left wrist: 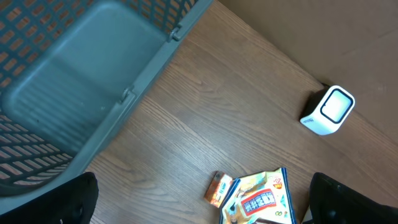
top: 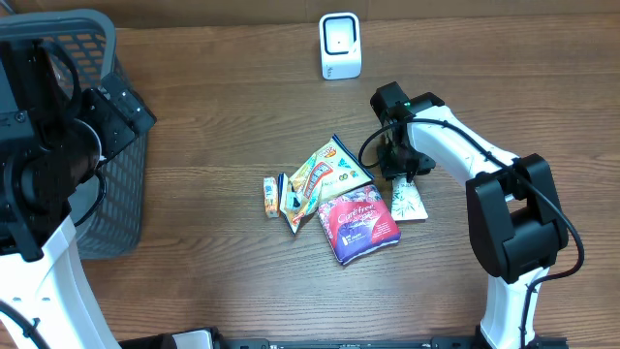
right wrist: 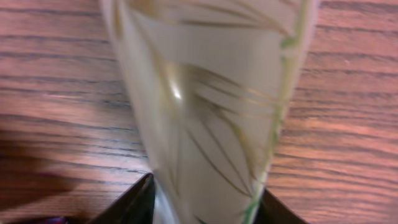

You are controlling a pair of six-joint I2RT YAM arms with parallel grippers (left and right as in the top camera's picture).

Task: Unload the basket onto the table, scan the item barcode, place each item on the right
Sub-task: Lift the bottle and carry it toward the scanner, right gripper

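The sachet (top: 409,202) lies flat on the counter (top: 223,281), just right of a red pouch (top: 358,225). Its long axis runs front to back, with the far end under the right end effector (right wrist: 204,208), which is half closed with both fingertips against its long edges. The left end effector (left wrist: 202,177) is wide apart and empty.

**Wood, plastic and shiny film**

We see a matt table (top: 223,107) with wood grain. At nine o'clock, the grey basket (top: 121,208) is plastic mesh. At twelve, the white scanner (top: 340,46) looks smooth and glossy. The pale packet (right wrist: 205,112) is shiny film.
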